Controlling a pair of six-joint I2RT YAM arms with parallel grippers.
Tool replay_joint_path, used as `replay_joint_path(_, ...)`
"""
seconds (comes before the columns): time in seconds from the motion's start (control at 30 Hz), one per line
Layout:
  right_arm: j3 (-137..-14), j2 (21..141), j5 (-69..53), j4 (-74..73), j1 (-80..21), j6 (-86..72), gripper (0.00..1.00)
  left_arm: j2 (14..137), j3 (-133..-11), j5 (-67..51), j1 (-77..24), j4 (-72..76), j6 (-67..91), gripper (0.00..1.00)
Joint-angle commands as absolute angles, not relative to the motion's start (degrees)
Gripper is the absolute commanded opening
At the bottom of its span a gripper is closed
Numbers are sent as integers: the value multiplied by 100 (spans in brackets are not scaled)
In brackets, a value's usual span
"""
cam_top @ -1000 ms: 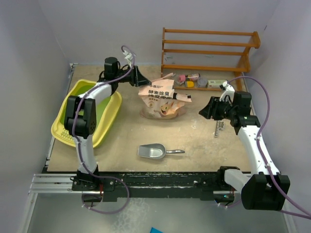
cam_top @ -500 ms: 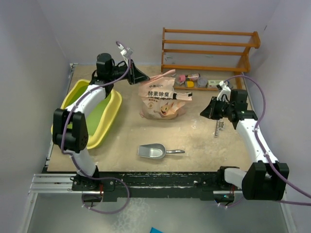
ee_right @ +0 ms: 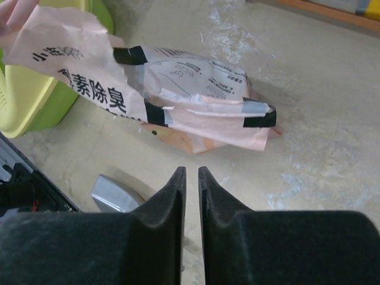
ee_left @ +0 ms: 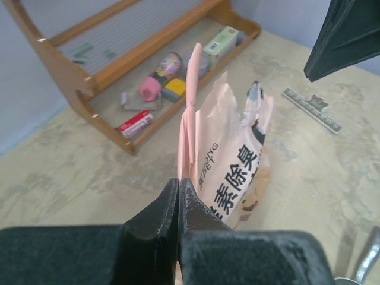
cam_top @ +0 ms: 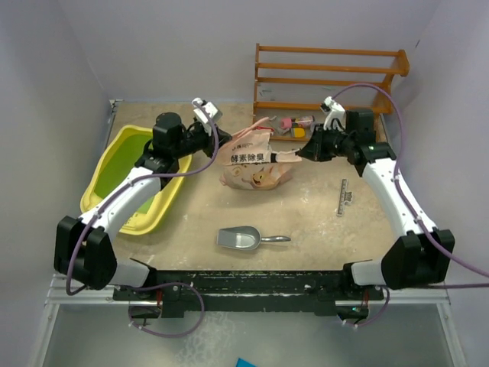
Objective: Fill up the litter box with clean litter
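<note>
The peach-pink litter bag (cam_top: 252, 164) stands mid-table, its top torn open and taped. My left gripper (cam_top: 221, 143) is at the bag's upper left. In the left wrist view its jaws (ee_left: 179, 180) are shut on the bag's (ee_left: 237, 172) thin top edge. My right gripper (cam_top: 304, 151) hovers by the bag's right taped flap. Its fingers (ee_right: 192, 169) stand slightly open with nothing between them, just short of the bag (ee_right: 190, 77). The yellow litter box (cam_top: 107, 183) lies at the left and also shows in the right wrist view (ee_right: 29, 89). The clean litter is hidden.
A silver scoop (cam_top: 238, 238) lies near the front middle, also seen below the right fingers (ee_right: 116, 193). A wooden rack (cam_top: 328, 76) with small items stands at the back right (ee_left: 119, 65). A metal strip (cam_top: 344, 196) lies on the right.
My left gripper has swung in and shut on the bag's top edge. My right arm has moved from the right side up to the bag's right flap. The bag has shifted a little.
</note>
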State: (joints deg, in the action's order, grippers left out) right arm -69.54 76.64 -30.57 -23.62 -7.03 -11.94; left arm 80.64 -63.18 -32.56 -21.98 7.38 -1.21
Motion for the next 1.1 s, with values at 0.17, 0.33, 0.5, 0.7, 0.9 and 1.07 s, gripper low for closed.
replay_joint_path(0.17, -8456, 8917, -3604, -3014, -868, -353, 47, 6985, -5083, -2660, -2163, 2225, -671, 0)
replay_joint_path(0.33, -9142, 9488, -4167, -3357, -896, 167, 49, 6739, -4651, -3010, -2165, 2882, -641, 0)
replay_joint_path(0.5, -9653, 9793, -4376, -3752, -1178, 504, 48, 6694, -4647, -3211, -2163, 2977, -562, 0)
replay_joint_path(0.7, -9701, 9859, -4117, -3893, -1422, 867, 49, 6482, -4662, -3248, -2163, 2859, -648, 0)
replay_joint_path(0.9, -9780, 10106, -4149, -3851, -1467, 926, 49, 6394, -4706, -3305, -2167, 2788, -595, 0)
replay_joint_path(1.07, -9706, 10253, -3989, -3871, -1613, 1041, 49, 6386, -4744, -3321, -2163, 2781, -537, 0)
